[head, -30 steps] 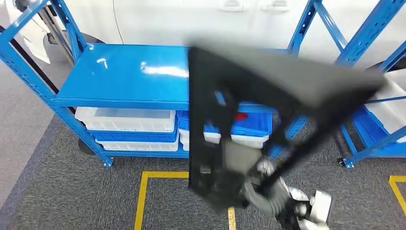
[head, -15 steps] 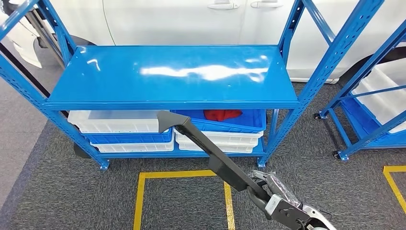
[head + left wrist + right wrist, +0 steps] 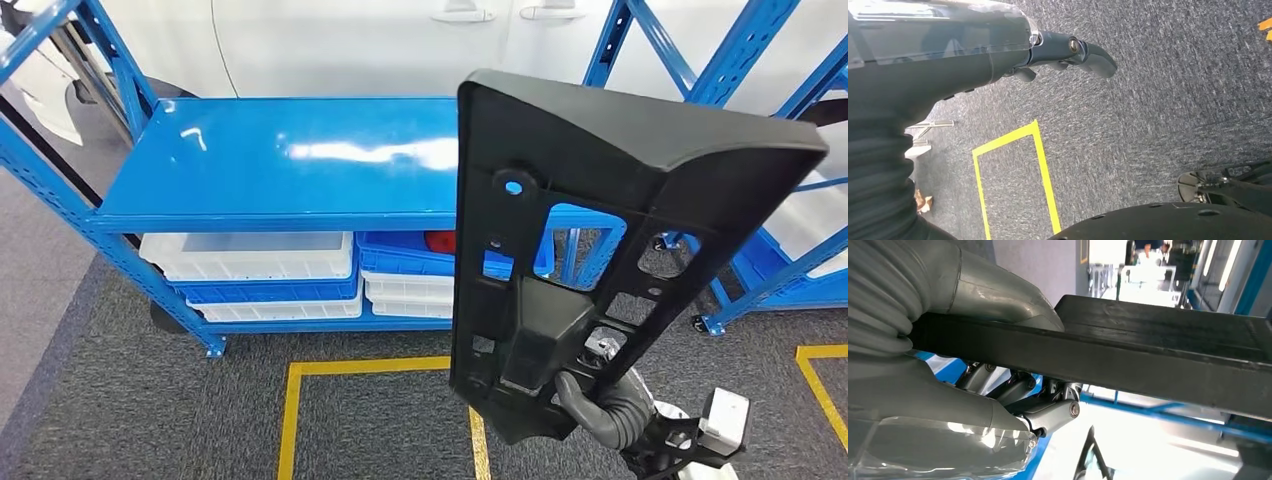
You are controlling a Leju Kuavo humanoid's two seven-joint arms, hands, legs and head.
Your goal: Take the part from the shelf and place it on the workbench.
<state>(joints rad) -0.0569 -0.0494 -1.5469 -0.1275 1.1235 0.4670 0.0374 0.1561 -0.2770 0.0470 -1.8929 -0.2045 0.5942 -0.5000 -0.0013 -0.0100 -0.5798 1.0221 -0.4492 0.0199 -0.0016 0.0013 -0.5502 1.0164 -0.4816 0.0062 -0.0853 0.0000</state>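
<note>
Fingers of the right hand clamped round the large black triangular plastic part, thumb pressed on its opposite face; part held upright in front of the blue steel shelf rack, clear of its top board. White and blue plastic bins under that board. Left hand: fingers stretched out, holding nothing, above grey carpet with yellow tape lines.

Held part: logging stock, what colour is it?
Black, clearest in the head view; the right robot hand holds it.
</note>
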